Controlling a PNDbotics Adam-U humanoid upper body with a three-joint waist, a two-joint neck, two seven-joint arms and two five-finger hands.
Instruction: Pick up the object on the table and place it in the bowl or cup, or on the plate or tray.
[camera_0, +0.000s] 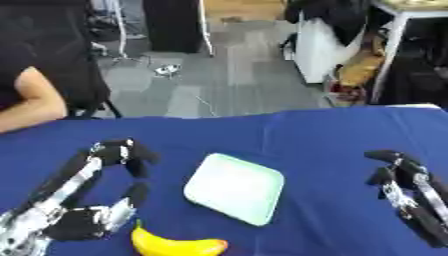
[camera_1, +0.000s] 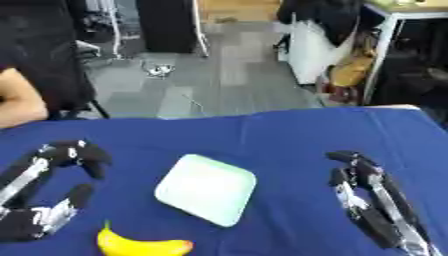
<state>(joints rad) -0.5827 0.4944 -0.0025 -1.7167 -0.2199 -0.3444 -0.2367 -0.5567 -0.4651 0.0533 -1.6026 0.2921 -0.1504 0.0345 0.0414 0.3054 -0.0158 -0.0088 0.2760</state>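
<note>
We judge the banana (camera_0: 178, 245) light, smooth and easily bruised, best taken around its middle. It lies on the blue desk (camera_0: 332, 135), just beside the pale green plate (camera_0: 234, 188). Our left robot hand (camera_0: 92, 200) hovers near it, fingers apart, empty; our right robot hand (camera_1: 372, 205) is open in the air.

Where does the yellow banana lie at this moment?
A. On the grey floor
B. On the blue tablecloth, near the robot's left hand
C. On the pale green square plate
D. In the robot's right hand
B: the yellow banana lies on the blue tablecloth just below the robot's left hand, apart from the pale green square plate.
</note>
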